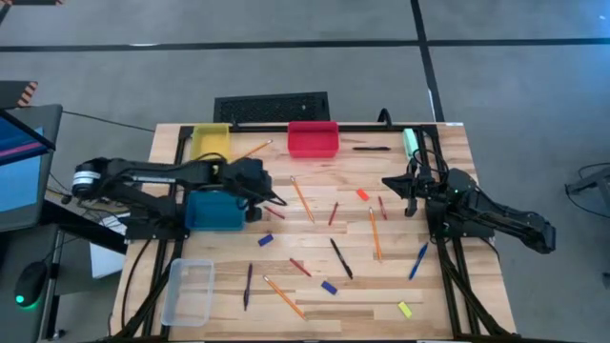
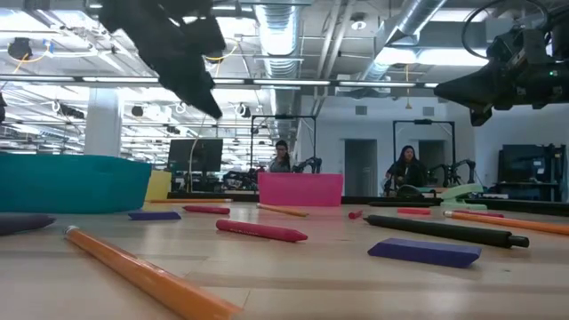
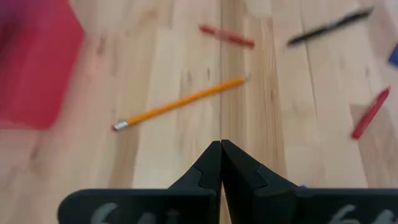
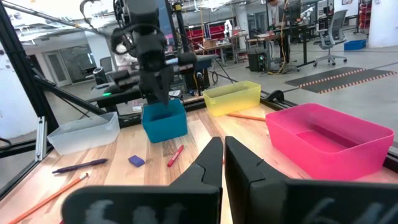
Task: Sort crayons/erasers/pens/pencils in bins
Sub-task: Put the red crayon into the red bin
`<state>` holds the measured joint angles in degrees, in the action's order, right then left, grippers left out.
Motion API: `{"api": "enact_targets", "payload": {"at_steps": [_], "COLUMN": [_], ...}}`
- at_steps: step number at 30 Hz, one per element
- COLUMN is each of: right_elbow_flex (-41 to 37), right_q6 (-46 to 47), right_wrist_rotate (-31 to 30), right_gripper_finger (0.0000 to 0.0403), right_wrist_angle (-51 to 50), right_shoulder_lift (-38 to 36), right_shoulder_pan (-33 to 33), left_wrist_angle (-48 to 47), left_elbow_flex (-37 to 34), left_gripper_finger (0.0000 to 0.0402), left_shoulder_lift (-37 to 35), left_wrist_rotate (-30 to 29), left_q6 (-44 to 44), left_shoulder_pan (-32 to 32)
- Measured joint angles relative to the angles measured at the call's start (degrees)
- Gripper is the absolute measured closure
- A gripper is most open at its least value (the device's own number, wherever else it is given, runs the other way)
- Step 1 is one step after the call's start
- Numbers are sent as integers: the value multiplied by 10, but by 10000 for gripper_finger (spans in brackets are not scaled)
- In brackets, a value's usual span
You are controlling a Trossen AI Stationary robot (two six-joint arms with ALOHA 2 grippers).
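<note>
Four bins and scattered sticks on a pale wooden table (image 1: 438,286)

Yellow bin (image 1: 211,141) and red bin (image 1: 313,138) at the far edge, teal bin (image 1: 213,210) and clear bin (image 1: 189,291) on the left; about four orange pencils (image 1: 301,198), four pens (image 1: 340,258), four crayons (image 1: 333,213), four erasers (image 1: 329,287) lie loose between; left gripper (image 1: 276,197) shut, empty, beside the teal bin; right gripper (image 1: 391,182) nearly closed, holding nothing; workshop behind

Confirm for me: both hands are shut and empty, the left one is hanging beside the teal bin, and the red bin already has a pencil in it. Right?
Not quite. The red bin holds nothing; the right wrist view shows its bare inside. The rest stands: the left hand hangs shut and empty beside the teal bin, and the right hand is shut and empty too.
</note>
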<state>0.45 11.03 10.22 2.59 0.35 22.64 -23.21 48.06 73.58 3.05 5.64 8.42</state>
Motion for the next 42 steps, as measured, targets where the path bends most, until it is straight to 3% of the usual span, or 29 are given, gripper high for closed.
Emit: {"api": "enact_targets", "payload": {"at_steps": [5, 19, 27, 42], "right_elbow_flex": [0, 0, 0, 0], "right_q6": [0, 0, 0, 0], "right_wrist_rotate": [0, 0, 0, 0], "right_gripper_finger": [377, 377, 377, 377], "right_wrist_angle": [0, 0, 0, 0], "right_shoulder_lift": [0, 0, 0, 0], "right_shoulder_pan": [0, 0, 0, 0], "left_wrist_angle": [-23, -65, -60, -56], "left_elbow_flex": [40, 94, 95, 97], "left_gripper_finger": [388, 279, 271, 271], "left_shoulder_lift": [82, 238, 259, 294], "left_wrist_rotate": [-8, -7, -61, -36], "left_q6": [38, 109, 151, 172], "left_shoulder_pan": [-11, -36, -48, -48]}}
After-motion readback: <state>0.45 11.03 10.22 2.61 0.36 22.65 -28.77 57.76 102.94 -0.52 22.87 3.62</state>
